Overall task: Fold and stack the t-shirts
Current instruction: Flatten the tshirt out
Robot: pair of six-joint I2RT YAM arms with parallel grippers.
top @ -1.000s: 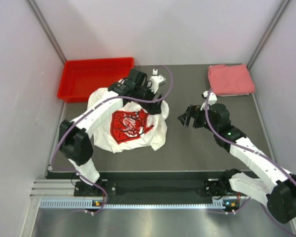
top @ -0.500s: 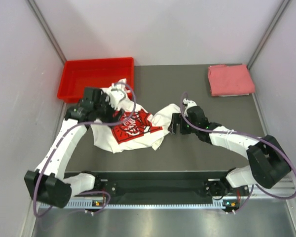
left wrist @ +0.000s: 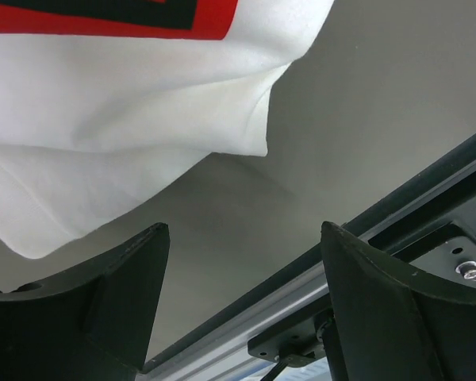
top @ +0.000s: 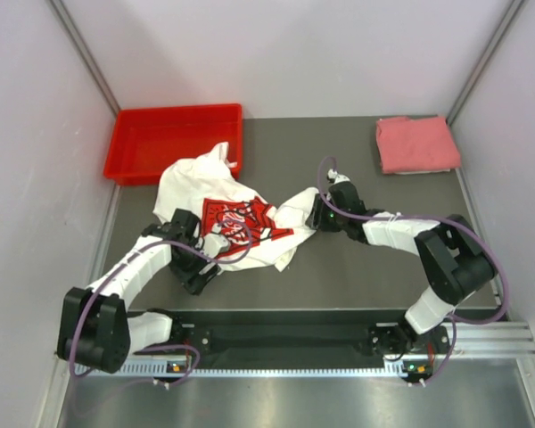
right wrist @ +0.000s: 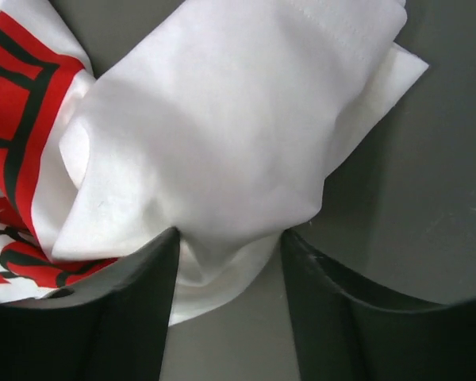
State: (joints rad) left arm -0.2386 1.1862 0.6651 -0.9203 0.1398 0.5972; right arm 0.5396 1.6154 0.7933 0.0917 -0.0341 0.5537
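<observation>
The white t-shirt (top: 236,223) with the red logo (top: 241,218) lies crumpled left of the table's middle. Its hem (left wrist: 127,103) hangs just beyond my left gripper (left wrist: 244,230), which is open and empty over bare table. In the top view this left gripper (top: 203,275) is low at the shirt's near-left edge. My right gripper (top: 314,217) is at the shirt's right edge. There its fingers (right wrist: 127,302) are closing on a bunched fold of white cloth (right wrist: 214,135). The folded pink-red t-shirt (top: 416,144) lies at the far right corner.
A red plastic bin (top: 174,141) stands at the far left, touching the white shirt's upper edge. The metal rail (left wrist: 301,278) runs along the table's near edge, close to my left gripper. Walls enclose the left, right and back.
My left arm swung from the shirt's far side to its near-left edge. My right gripper moved left onto the shirt's right edge and began closing on the cloth.
</observation>
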